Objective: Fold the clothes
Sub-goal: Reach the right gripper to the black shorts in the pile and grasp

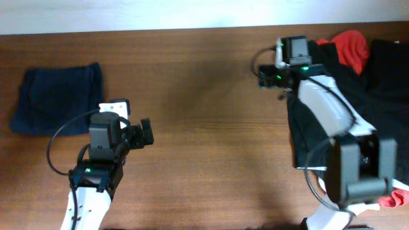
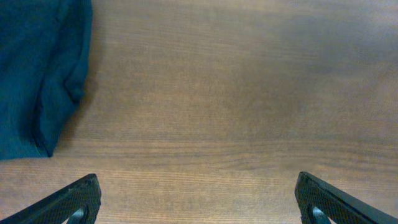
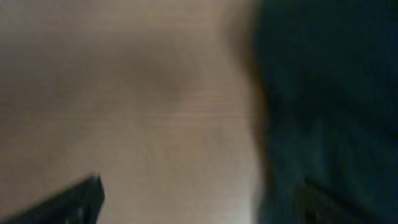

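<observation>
Folded garment: a navy piece (image 1: 56, 101) lies flat at the far left of the surface (image 1: 204, 128), set well away from the other clothes.
Clothes pile: a heap of dark clothes (image 1: 377, 96) covers the right end of the surface, with a red garment (image 1: 352, 48) on its far edge and a second red item (image 1: 397, 199) at the near right corner.
Left claw: the left claw (image 2: 198, 190) is spread wide with nothing between its fingers (image 2: 74, 199), only bare wood below.
Folded garment relative to left claw: in the left wrist view the navy piece (image 2: 37, 74) sits ahead and to the left of the claw, not touching either finger.
Right claw: the right claw (image 3: 198, 190) is also spread and holds nothing, though the right wrist view is blurred.
Pile relative to right claw: the dark clothes (image 3: 323, 93) fill the right side of that view; the claw hangs at the pile's left edge, one finger over wood, the other over dark cloth. Contact cannot be told.
Right arm: seen from overhead it reaches across the pile toward the far edge.
</observation>
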Motion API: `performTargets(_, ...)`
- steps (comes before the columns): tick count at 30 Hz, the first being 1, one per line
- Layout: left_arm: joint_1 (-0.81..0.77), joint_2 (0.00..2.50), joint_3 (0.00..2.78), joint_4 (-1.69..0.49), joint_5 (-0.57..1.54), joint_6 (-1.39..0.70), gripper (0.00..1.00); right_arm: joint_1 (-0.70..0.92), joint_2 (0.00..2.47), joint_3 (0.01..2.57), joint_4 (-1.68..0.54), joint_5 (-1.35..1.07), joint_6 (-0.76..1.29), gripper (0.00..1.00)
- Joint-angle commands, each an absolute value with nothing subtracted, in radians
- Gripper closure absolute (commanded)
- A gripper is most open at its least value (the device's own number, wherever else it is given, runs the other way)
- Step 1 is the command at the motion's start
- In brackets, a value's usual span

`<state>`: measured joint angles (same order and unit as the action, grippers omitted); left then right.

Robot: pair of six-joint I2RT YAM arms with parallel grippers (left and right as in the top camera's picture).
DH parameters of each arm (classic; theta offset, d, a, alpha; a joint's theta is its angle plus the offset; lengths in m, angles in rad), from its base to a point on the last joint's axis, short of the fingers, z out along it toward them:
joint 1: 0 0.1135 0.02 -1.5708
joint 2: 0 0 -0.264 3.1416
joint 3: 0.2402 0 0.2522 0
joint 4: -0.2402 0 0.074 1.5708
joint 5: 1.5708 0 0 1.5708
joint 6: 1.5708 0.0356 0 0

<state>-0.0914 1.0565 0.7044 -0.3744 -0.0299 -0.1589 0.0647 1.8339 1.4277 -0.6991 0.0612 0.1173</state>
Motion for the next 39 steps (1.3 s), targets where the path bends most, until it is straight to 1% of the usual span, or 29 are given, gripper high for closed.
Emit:
performTargets(1, -0.087, 1.091, 0.718, -0.375, -0.022, -0.164, 0.01, -0.021, 1.649, 1.441, -0.970, 0.015, 0.174, 0.01)
performTargets(4, -0.087, 1.107, 0.718, -0.375, -0.022, -0.164, 0.01, -0.046, 1.642, 1.420, -1.245, -0.050, 0.174, 0.01)
performTargets(5, -0.087, 1.111, 0.718, -0.375, -0.022, -0.164, 0.01, -0.035, 1.642, 1.392, -1.271, -0.049, 0.174, 0.00)
performTargets(6, -0.087, 1.111, 0.718, -0.375, -0.022, -0.164, 0.01, -0.020, 1.642, 1.364, -1.275, -0.049, 0.175, 0.02)
performTargets(7, -0.087, 1.111, 0.718, -0.375, -0.022, -0.164, 0.01, 0.006, 1.642, 1.314, -1.272, -0.040, 0.187, 0.05)
performTargets(9, -0.087, 1.111, 0.718, -0.376, -0.022, -0.164, 0.01, 0.047, 1.642, 1.197, -1.234, 0.068, 0.312, 0.05)
performTargets(11, -0.087, 1.111, 0.718, -0.377, -0.021, -0.164, 0.01, 0.065, 1.642, 1.098, -1.148, 0.072, 0.335, 0.07)
performTargets(13, -0.087, 1.111, 0.718, -0.378, -0.021, -0.164, 0.01, 0.072, 1.642, 1.003, -1.018, 0.086, 0.336, 0.18)
performTargets(14, -0.087, 1.111, 0.718, -0.378, -0.021, -0.164, 0.01, 0.072, 1.642, 0.971, -0.969, 0.130, 0.373, 0.22)
performTargets(15, -0.087, 1.111, 0.718, -0.379, -0.021, -0.164, 0.01, 0.072, 1.643, 0.956, -0.942, 0.200, 0.423, 0.23)
performTargets(16, -0.087, 1.111, 0.718, -0.379, -0.018, -0.164, 0.01, 0.072, 1.642, 0.955, -0.933, 0.218, 0.428, 0.26)
performTargets(18, -0.087, 1.111, 0.718, -0.380, -0.018, -0.164, 0.01, 0.072, 1.643, 0.953, -0.931, 0.221, 0.428, 0.36)
performTargets(23, -0.087, 1.111, 0.718, -0.379, -0.018, -0.164, 0.01, 0.072, 1.643, 0.869, -0.905, 0.222, 0.428, 0.38)
performTargets(24, -0.087, 1.111, 0.718, -0.379, -0.018, -0.164, 0.01, 0.072, 1.643, 0.856, -0.896, 0.223, 0.428, 0.50)
performTargets(25, -0.087, 1.111, 0.718, -0.379, -0.018, -0.164, 0.01, 0.072, 1.643, 0.856, -0.884, 0.222, 0.428, 0.67)
performTargets(26, -0.087, 1.111, 0.718, -0.379, -0.018, -0.164, 0.01, 0.072, 1.642, 0.857, -0.878, 0.222, 0.429, 0.89)
performTargets(27, -0.087, 1.111, 0.718, -0.379, -0.018, -0.164, 0.01, 0.072, 1.642, 0.857, -0.873, 0.222, 0.429, 0.96)
performTargets(29, -0.087, 1.111, 0.718, -0.379, -0.018, -0.164, 0.01, 0.071, 1.642, 0.874, -0.876, 0.238, 0.437, 0.96)
performTargets(32, -0.087, 1.111, 0.718, -0.379, -0.018, -0.164, 0.01, 0.069, 1.605, 1.031, -1.010, 0.301, 0.455, 0.96)
performTargets(35, -0.087, 1.111, 0.718, -0.379, -0.018, -0.164, 0.01, 0.013, 1.563, 1.383, -1.222, 0.379, 0.432, 0.96)
performTargets(36, -0.087, 1.111, 0.718, -0.379, -0.018, -0.164, 0.01, -0.020, 1.564, 1.542, -1.278, 0.366, 0.384, 0.96)
performTargets(37, -0.087, 1.111, 0.718, -0.379, -0.018, -0.164, 0.01, -0.052, 1.564, 1.723, -1.302, 0.281, 0.256, 0.96)
performTargets(39, -0.087, 1.111, 0.718, -0.379, -0.018, -0.164, 0.01, -0.059, 1.564, 1.879, -1.340, 0.159, 0.130, 0.96)
